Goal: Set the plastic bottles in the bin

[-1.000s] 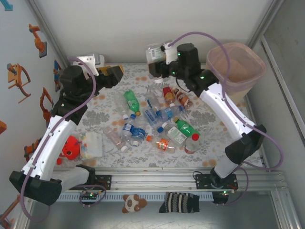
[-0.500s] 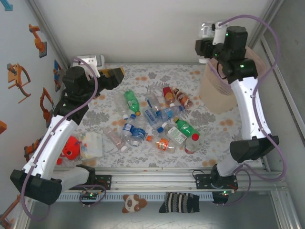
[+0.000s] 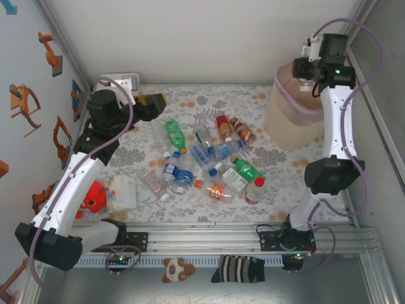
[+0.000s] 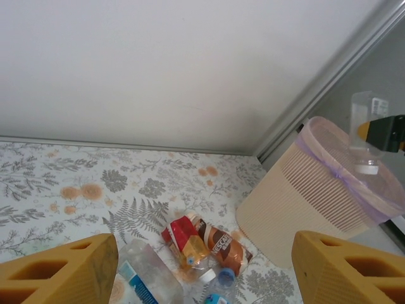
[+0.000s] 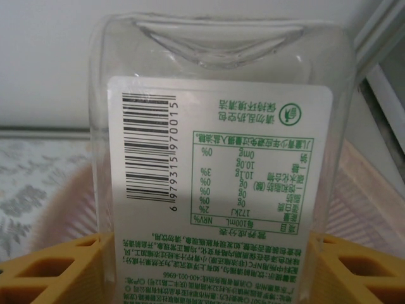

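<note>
1. In the top view the right gripper [image 3: 305,67] is above the bin [image 3: 294,123], at the table's [image 3: 278,168] far right. What it holds is hard to make out there.
2. The left wrist view shows it better: a clear bottle [image 4: 366,130], cap down, above the bin. The right wrist view shows its white label [image 5: 218,183], cut off below.
3. The right gripper's fingers [image 5: 50,272] clamp the bottle's sides. The left gripper [image 3: 152,104] is spread and empty, near the other bottles [image 3: 209,158] lying on the table.

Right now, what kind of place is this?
Likely a lab robot cell, not a home: aluminium rail framing, plain white panel walls, and a staged floral tablecloth strewn with plastic bottles.
</note>
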Robot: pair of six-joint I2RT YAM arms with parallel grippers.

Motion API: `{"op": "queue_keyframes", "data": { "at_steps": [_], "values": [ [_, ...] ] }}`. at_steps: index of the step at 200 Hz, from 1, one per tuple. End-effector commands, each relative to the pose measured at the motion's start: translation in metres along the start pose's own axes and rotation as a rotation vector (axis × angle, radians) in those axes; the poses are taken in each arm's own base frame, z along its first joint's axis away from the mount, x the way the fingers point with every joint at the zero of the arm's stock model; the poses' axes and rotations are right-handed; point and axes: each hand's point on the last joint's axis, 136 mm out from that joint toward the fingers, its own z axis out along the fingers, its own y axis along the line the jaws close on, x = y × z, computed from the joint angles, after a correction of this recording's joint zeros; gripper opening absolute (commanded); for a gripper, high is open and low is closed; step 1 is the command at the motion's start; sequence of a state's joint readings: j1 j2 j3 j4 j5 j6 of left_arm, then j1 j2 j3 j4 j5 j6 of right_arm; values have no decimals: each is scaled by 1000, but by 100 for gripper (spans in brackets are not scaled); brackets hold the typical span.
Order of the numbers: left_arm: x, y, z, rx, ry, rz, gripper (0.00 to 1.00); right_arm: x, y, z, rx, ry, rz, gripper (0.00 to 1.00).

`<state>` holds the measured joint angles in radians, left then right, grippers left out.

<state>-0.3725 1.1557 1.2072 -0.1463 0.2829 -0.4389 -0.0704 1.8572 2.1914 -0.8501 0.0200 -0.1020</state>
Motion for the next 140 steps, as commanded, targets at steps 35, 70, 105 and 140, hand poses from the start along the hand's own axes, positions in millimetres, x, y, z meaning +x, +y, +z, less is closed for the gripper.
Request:
{"op": "queue_keyframes", "data": {
  "at_steps": [35, 70, 105, 140],
  "values": [
    [21, 7, 12, 5, 67, -5, 72, 59, -19, 42, 33, 233, -146, 65],
    [32, 12, 17, 3, 97, -27, 72, 99, -30, 72, 47, 373, -200, 65],
    [43, 18, 20, -16, 136, -43, 72, 143, -40, 101, 49, 522, -202, 65],
    [53, 22, 23, -31, 184, -65, 71, 180, -41, 128, 29, 624, -199, 66]
  ]
}}
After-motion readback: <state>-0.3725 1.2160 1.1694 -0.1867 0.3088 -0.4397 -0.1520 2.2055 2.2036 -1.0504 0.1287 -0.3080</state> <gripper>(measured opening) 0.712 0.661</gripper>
